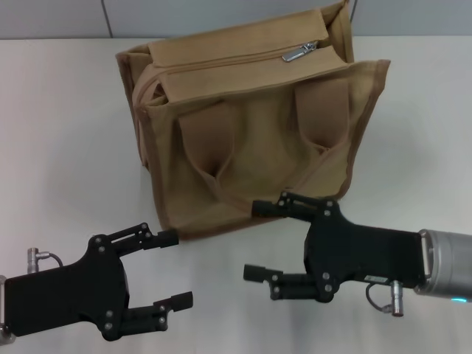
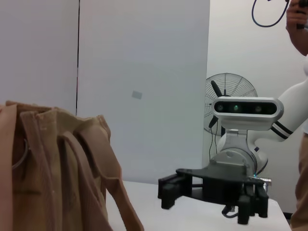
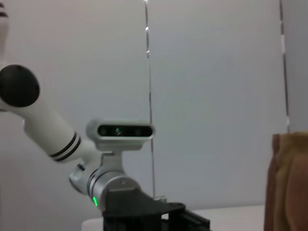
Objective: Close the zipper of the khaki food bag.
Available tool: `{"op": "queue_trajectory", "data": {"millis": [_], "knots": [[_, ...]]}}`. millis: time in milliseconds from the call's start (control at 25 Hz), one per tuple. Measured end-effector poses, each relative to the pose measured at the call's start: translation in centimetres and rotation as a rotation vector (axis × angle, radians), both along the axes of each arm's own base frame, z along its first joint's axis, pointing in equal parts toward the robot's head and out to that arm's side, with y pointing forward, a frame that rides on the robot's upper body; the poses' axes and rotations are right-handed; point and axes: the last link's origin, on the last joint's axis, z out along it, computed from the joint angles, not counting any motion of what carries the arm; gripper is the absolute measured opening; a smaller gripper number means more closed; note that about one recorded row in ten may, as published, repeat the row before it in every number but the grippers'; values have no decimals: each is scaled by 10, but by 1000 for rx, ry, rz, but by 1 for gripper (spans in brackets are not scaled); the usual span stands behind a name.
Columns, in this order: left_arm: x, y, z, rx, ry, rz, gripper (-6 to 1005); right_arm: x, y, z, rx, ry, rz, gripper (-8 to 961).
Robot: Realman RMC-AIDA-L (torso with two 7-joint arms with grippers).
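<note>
The khaki food bag (image 1: pixel 251 140) stands upright at the middle back of the table, its front pocket and two flat handle straps (image 1: pixel 210 136) facing me. The zipper (image 1: pixel 221 60) runs along its top, with the silver pull tab (image 1: pixel 299 52) near the bag's right end. My left gripper (image 1: pixel 175 268) is open and empty, low over the table in front of the bag's left corner. My right gripper (image 1: pixel 251 240) is open and empty, just in front of the bag's lower front edge. The bag also shows in the left wrist view (image 2: pixel 53 168) and in the right wrist view (image 3: pixel 288 183).
The white table (image 1: pixel 66 147) spreads on both sides of the bag. A grey wall runs behind it. In the left wrist view a standing fan (image 2: pixel 231 91) and part of a person (image 2: pixel 302 159) are beyond the right arm.
</note>
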Motion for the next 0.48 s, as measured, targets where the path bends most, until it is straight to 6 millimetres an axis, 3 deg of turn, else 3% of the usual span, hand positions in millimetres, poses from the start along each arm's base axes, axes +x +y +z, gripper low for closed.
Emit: {"op": "queue_trajectory", "data": {"millis": [480], "knots": [[-1, -1, -1, -5, -2, 6, 785, -2, 0, -2, -10, -7, 13, 790]]}}
